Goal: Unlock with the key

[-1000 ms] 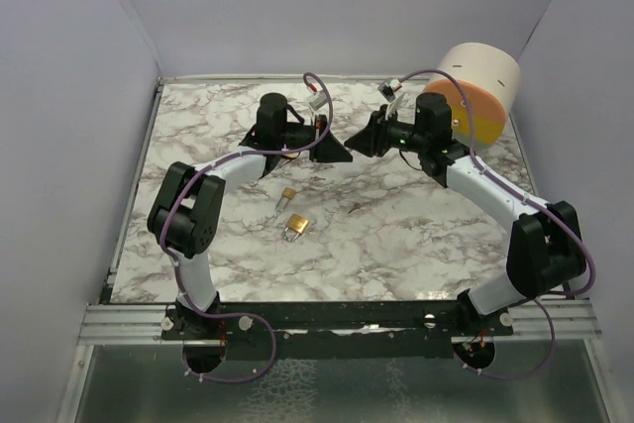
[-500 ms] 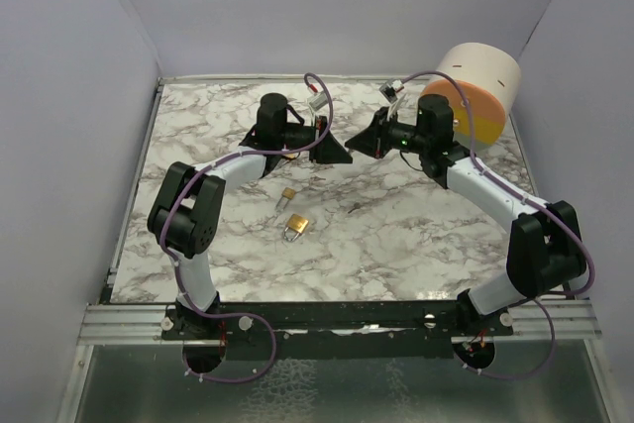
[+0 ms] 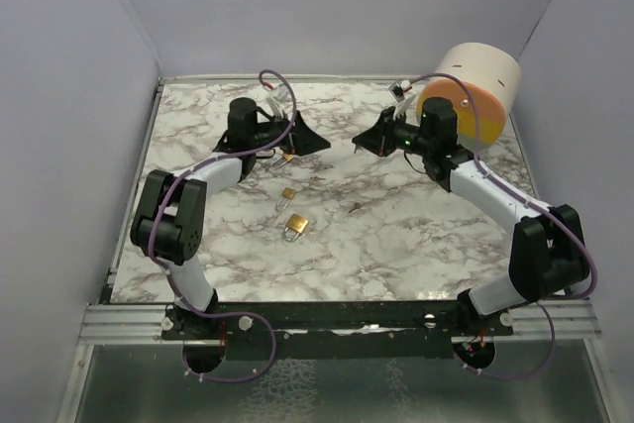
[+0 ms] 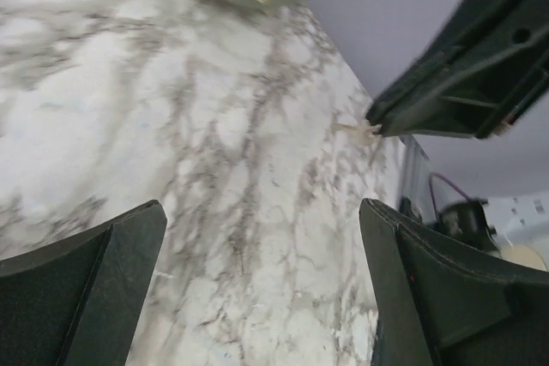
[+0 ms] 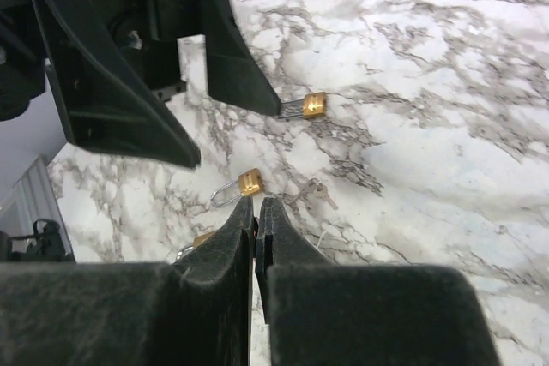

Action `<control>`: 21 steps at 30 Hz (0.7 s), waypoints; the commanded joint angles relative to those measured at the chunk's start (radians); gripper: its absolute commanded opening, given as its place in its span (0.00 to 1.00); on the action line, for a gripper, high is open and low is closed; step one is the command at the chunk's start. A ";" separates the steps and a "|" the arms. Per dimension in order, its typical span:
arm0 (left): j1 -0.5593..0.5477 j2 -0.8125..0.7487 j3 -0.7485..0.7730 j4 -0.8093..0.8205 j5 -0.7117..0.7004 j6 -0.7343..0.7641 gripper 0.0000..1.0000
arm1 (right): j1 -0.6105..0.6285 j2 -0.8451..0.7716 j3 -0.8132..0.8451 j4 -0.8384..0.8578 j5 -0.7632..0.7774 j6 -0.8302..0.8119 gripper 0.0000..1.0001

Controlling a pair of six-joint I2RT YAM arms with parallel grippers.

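The left pincer [image 3: 309, 136] hangs released, jaws wide, a far padlock [image 3: 288, 158] on the bench [image 3: 416, 245] at its 7 o'clock. The right pincer [image 3: 362, 139] is clenched. The key [image 3: 354, 208] is held in its tips; the middle padlock [image 3: 287, 193] lies on the bench, with the near padlock [image 3: 295, 227] below.

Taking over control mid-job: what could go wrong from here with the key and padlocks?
1. The right gripper is shut on the small silver key, which sticks out of its fingertips; it may shift when pushed against a padlock.
2. The left gripper is open and the nearest small brass padlock lies loose; pushed by a key, it would likely slide.
3. Both grippers sit close together and could collide.
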 commanded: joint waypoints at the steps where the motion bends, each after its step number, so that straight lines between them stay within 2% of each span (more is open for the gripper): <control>1: 0.066 -0.093 -0.086 0.011 -0.287 -0.060 0.99 | -0.012 -0.039 -0.040 0.026 0.147 0.045 0.01; 3: 0.072 -0.143 -0.123 0.001 -0.395 -0.049 0.99 | -0.012 -0.052 -0.065 0.051 0.183 0.052 0.01; 7: 0.071 -0.202 -0.136 -0.128 -0.593 0.042 0.99 | -0.012 -0.056 -0.061 0.025 0.222 0.042 0.01; 12: 0.062 -0.217 -0.108 -0.299 -0.759 0.166 0.99 | -0.012 -0.058 -0.077 0.022 0.253 0.046 0.01; 16: 0.058 -0.218 -0.114 -0.334 -0.781 0.194 0.99 | -0.012 -0.054 -0.098 0.046 0.268 0.085 0.01; 21: 0.055 -0.208 -0.121 -0.332 -0.766 0.211 0.92 | -0.012 -0.043 -0.107 0.063 0.282 0.131 0.01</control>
